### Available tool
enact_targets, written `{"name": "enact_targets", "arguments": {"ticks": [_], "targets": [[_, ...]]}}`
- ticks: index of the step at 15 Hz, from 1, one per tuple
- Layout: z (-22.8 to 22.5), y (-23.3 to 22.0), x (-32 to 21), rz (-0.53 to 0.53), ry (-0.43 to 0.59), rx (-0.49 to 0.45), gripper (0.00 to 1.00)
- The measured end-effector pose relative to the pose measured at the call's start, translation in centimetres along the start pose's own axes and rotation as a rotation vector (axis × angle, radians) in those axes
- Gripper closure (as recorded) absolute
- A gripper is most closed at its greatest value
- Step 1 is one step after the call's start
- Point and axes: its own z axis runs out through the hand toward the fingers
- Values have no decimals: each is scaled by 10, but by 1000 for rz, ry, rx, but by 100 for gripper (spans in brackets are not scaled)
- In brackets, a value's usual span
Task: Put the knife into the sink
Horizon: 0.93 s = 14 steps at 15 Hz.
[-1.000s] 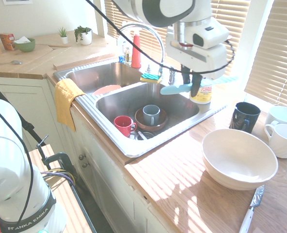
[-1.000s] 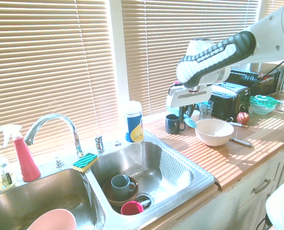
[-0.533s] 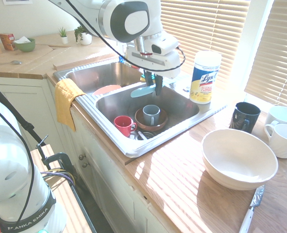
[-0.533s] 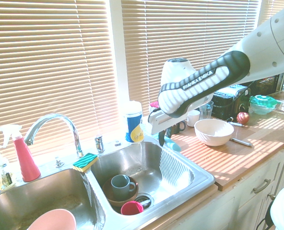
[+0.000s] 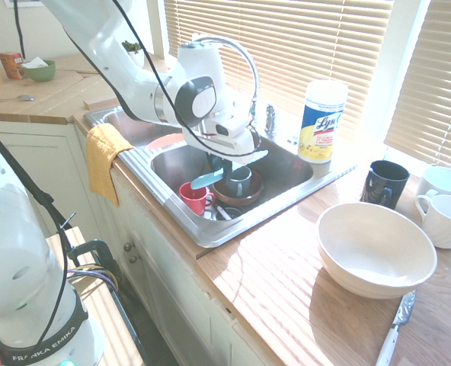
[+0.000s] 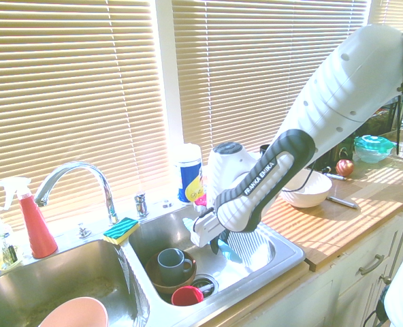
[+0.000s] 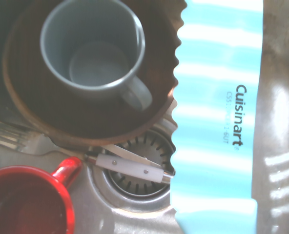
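The turquoise knife (image 5: 203, 180) hangs roughly level above the right basin of the steel sink (image 5: 181, 213), over the dishes. My gripper (image 5: 225, 165) is shut on it near its middle. In the second exterior view the gripper (image 6: 220, 243) is above the same basin of the sink (image 6: 283, 261), with the knife (image 6: 230, 253) showing below it. The wrist view shows the wavy-edged knife (image 7: 217, 122) close up, over the basin floor beside the drain.
Under the knife sit a grey mug (image 5: 238, 180) in a brown bowl (image 5: 244, 200), a red mug (image 5: 193, 195) and cutlery by the drain (image 7: 130, 168). The faucet (image 5: 241, 53) arches behind. A wipes canister (image 5: 321, 122), a big white bowl (image 5: 375, 248) and mugs stand on the counter.
The arm has swung from above the counter by the canister across to the sink and down over the right basin. The knife has stayed in the gripper.
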Motion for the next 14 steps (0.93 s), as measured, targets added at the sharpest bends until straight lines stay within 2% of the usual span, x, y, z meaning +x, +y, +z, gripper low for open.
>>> {"name": "enact_targets", "arguments": {"ticks": [7, 14], "targets": [[76, -5, -16, 61, -18, -25, 100], [116, -7, -15, 120, -38, -39, 100]]}}
